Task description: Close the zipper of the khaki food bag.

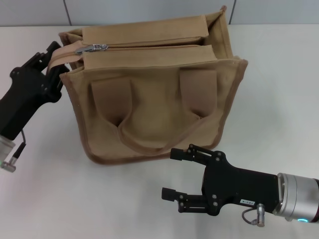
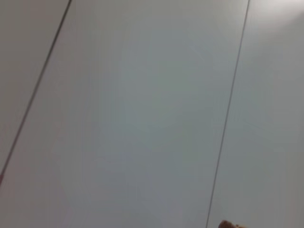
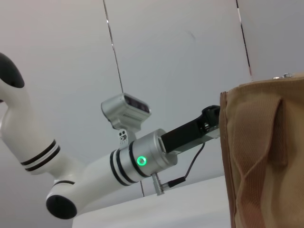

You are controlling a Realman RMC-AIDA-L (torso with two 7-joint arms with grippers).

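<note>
The khaki food bag [image 1: 154, 99] stands upright on the white table, its handle side facing me. The zipper [image 1: 149, 44] runs along its top and its teeth look joined. The silver pull tab [image 1: 93, 48] lies at the bag's left end. My left gripper [image 1: 54, 62] is at that left end, open around the tan end of the zipper strip. My right gripper [image 1: 168, 173] is open and empty, low in front of the bag and apart from it. The right wrist view shows the bag's side [image 3: 266, 156] and the left gripper [image 3: 211, 121] at its edge.
The white table [image 1: 60, 199] reaches out in front of and beside the bag. A grey wall [image 2: 142, 114] fills the left wrist view, with a scrap of tan fabric [image 2: 230, 224] at the edge. My left arm [image 3: 142, 159] shows in the right wrist view.
</note>
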